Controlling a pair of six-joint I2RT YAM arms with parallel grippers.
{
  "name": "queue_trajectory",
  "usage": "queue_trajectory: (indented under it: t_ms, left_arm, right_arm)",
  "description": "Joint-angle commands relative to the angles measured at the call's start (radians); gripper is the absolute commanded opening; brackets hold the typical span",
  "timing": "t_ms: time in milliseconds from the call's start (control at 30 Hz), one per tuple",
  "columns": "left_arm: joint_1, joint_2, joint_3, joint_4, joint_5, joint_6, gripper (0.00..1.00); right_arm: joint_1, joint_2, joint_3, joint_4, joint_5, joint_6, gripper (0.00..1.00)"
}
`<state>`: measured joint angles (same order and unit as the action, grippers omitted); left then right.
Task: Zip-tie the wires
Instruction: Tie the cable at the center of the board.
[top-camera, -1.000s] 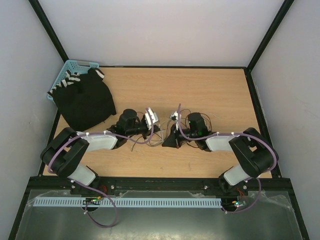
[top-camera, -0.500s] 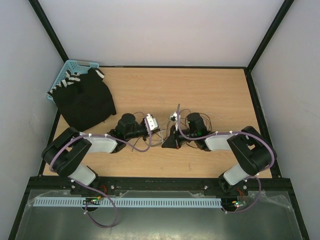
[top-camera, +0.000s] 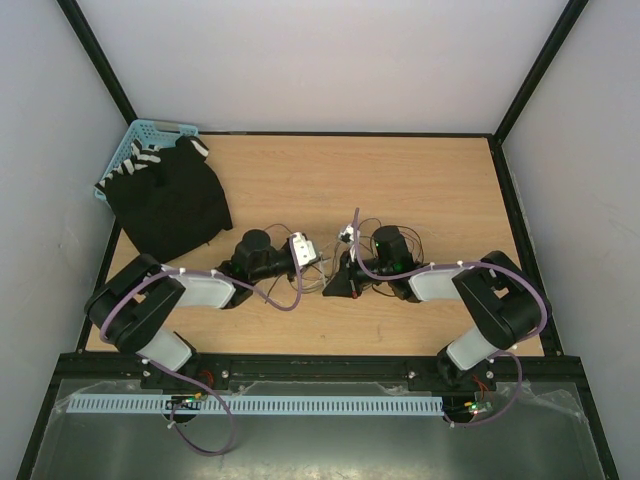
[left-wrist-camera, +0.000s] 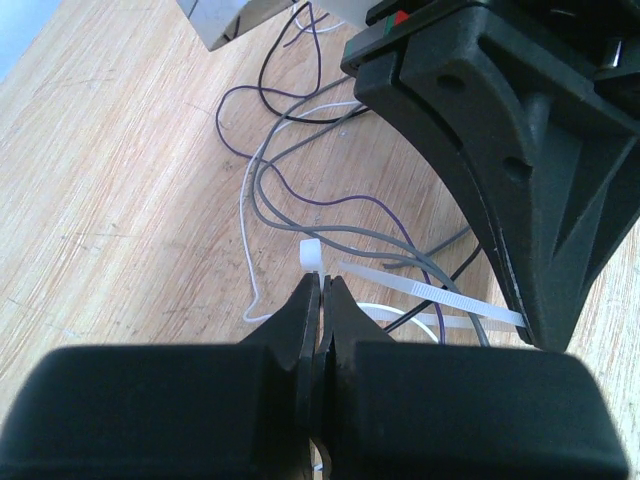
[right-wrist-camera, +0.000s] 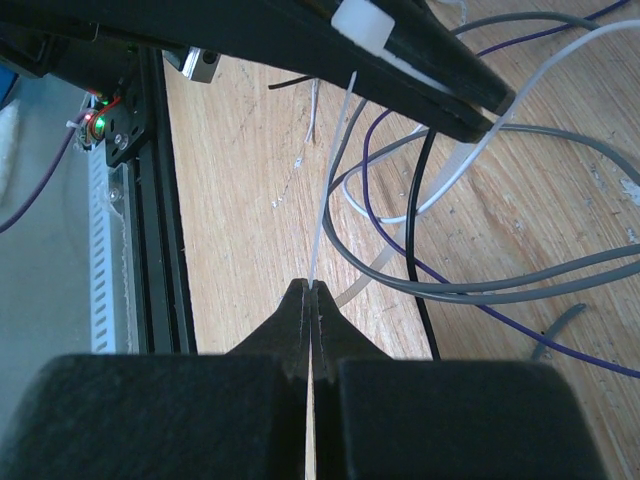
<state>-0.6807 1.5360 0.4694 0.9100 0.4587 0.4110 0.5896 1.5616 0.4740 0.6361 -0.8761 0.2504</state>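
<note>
The wires are thin grey, purple, black and white strands looped on the wooden table between my two grippers; they also show in the right wrist view and the top view. My left gripper is shut on the head of a white zip tie, whose ribbed strip runs right over the wires. My right gripper is shut on the thin tail of the zip tie, which rises to the head between the left fingers. In the top view the left gripper and right gripper almost touch.
A black cloth lies at the back left, partly over a blue basket. Black frame rails run along the table's near edge. Purple robot cables hang along both arms.
The left wrist has turned slightly. The right arm has barely moved. Both grippers stay shut on the zip tie.
</note>
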Motion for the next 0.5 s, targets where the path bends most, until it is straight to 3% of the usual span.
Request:
queue_trajectory:
  t_ms: [0,467]
  left_arm:
    - [-0.002,0.004,-0.012,0.079,-0.020,0.033,0.00]
    - [-0.002,0.021,-0.020,0.108,-0.013,0.011,0.00]
  right_arm:
    - [0.013,0.011,0.012,0.002,-0.042,0.007,0.00]
    - [0.013,-0.004,0.007,-0.021,-0.023,-0.017,0.00]
